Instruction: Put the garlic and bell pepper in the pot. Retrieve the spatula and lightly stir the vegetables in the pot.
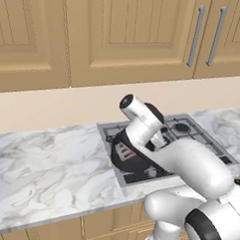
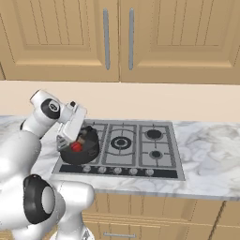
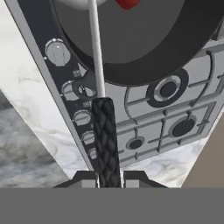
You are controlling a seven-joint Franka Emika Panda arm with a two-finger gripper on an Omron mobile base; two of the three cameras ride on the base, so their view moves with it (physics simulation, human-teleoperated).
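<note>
The dark round pot (image 2: pixel 86 151) sits on the front left burner of the stove. The small red bell pepper (image 2: pixel 76 146) lies inside it, and in the hand view it shows at the top edge (image 3: pixel 127 3) above the pot's floor (image 3: pixel 144 39). My gripper (image 3: pixel 109 180) hangs over the pot's near rim, shut on the spatula's dark braided handle (image 3: pixel 106 140). A pale shaft runs from the handle into the pot. The spatula's flat grey slotted head (image 1: pixel 124 151) rests inside the pot (image 1: pixel 137 165). The garlic is hidden.
The grey stovetop (image 2: pixel 140 145) has several burners, with a row of knobs (image 2: pixel 117 170) along its front. Marble counter (image 1: pixel 44 168) spreads to both sides, and wooden cabinets (image 2: pixel 117 37) hang above. My own arm (image 1: pixel 179 160) covers part of the stove.
</note>
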